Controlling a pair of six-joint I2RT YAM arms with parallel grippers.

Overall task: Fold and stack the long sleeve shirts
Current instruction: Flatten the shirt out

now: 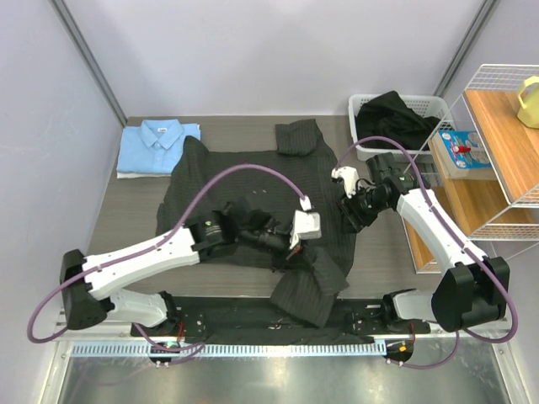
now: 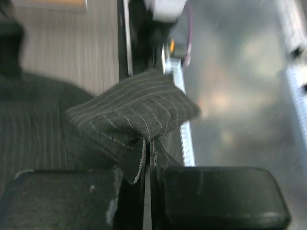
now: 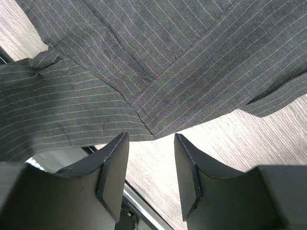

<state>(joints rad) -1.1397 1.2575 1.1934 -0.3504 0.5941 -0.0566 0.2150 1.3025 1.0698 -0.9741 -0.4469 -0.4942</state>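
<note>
The black pinstriped shirt (image 1: 244, 181) lies spread across the middle of the counter (image 1: 126, 220), one sleeve (image 1: 308, 290) bunched at the near edge. The left hand (image 2: 146, 178) is clenched on a fold of that sleeve. The right hand (image 3: 151, 140) hovers released over the shirt's right hem. The folded light blue shirt (image 1: 156, 145) sits in the far left corner.

White basket (image 1: 355, 114) at table's (image 1: 126, 210) far-right corner; wire rack (image 1: 497, 126) beside it holding yellow jug (image 1: 529, 101), blue packet (image 1: 461, 148).
</note>
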